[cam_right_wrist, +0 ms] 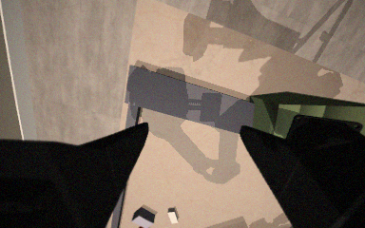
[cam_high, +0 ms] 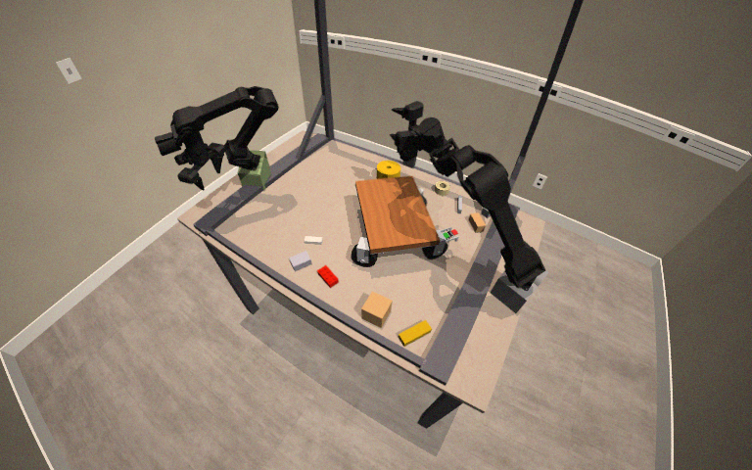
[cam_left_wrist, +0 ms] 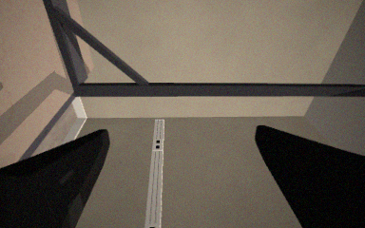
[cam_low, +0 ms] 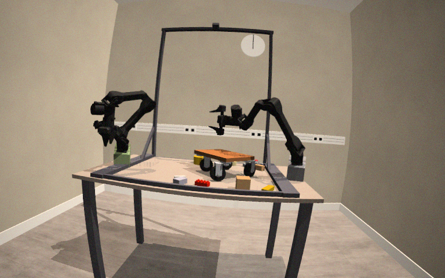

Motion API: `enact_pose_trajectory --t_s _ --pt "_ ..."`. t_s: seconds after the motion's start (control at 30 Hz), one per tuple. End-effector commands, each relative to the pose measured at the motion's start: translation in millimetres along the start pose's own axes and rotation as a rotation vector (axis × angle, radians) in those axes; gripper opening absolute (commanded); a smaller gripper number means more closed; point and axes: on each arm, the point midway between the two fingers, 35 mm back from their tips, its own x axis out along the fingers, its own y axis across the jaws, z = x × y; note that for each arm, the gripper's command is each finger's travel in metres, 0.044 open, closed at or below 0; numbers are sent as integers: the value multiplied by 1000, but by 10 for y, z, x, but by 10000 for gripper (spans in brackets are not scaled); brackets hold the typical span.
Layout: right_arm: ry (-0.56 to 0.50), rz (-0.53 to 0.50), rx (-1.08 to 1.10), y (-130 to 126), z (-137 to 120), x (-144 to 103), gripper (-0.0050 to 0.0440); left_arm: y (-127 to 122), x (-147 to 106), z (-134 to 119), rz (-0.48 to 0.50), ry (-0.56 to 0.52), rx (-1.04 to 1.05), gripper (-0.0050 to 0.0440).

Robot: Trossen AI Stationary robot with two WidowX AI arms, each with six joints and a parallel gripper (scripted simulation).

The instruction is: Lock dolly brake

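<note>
The dolly [cam_high: 394, 215] [cam_low: 223, 154] has an orange-brown wooden top and stands on black casters on the table. Its brake pedal [cam_high: 449, 233] [cam_low: 256, 160] juts out at the right near corner in the top view, with a green pad inward and a red end [cam_high: 454, 232] outward. The pedal's tilt is too small to tell surely. My left gripper [cam_high: 393, 123] [cam_low: 210, 119] [cam_left_wrist: 182, 134] is open and empty, high above the dolly's far side. My right gripper [cam_high: 210, 178] [cam_low: 107, 144] [cam_right_wrist: 194, 128] is open and empty, far left of the dolly in the top and exterior views.
A yellow cylinder [cam_high: 389, 168] [cam_low: 198, 160] stands behind the dolly. A tape roll [cam_high: 442, 187] and small orange block [cam_high: 477, 221] lie near the pedal side. A red brick [cam_high: 327, 275], orange cube [cam_high: 376, 308] and yellow bar [cam_high: 414, 332] lie toward the near edge. Frame rails border the table.
</note>
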Motion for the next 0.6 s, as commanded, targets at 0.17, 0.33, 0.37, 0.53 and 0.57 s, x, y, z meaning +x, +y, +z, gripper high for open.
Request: enact_pose_trajectory --t_s 0.17,0.33,0.37,0.53,0.57 --pt "-8 9 -5 20 4 -26 440 -111 5 58 -22 -12 -8 440" --pt "-8 9 -5 20 4 -26 440 -111 5 58 -22 -12 -8 440" --pt "-8 9 -5 20 4 -26 440 -111 5 58 -22 -12 -8 440" --pt "-8 9 -5 20 4 -26 440 -111 5 58 -22 -12 -8 440" --pt "-6 7 -17 23 2 -19 440 -110 2 58 -19 -10 -10 416"
